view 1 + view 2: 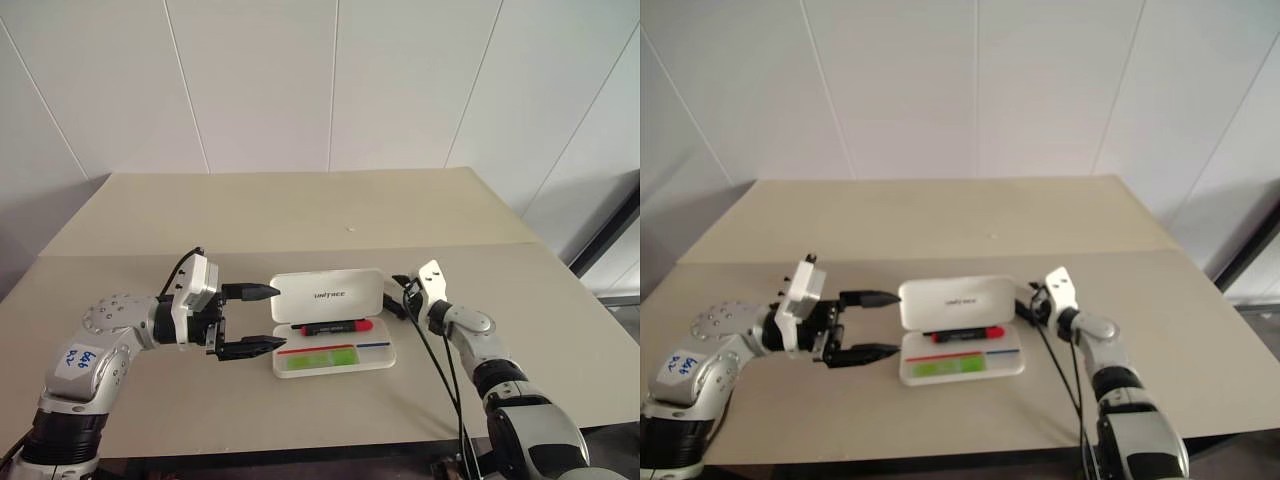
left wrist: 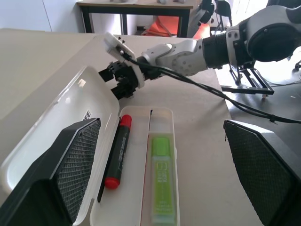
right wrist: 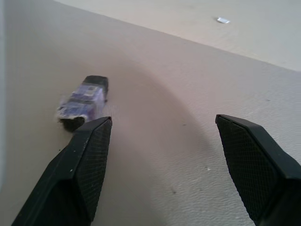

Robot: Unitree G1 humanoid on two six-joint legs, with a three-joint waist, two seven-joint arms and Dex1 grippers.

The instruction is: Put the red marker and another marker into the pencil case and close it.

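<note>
The pencil case (image 1: pixel 333 330) lies open on the table (image 1: pixel 300 215), flanked by both claws. The left claw (image 1: pixel 262 318) hovers at its left end, fingers spread wide and holding nothing. The right claw (image 2: pixel 123 81) sits at the far right end, also spread wide and empty, near a small dark stubby object (image 3: pixel 83 102). Inside the tray lie the red marker (image 2: pixel 117 151) and the lime-green marker (image 2: pixel 162 172), in separate compartments; the lid stands raised.

The red marker (image 2: pixel 116 155) and green marker (image 2: pixel 163 176) lie inside the open pencil case (image 2: pixel 89 120).
</note>
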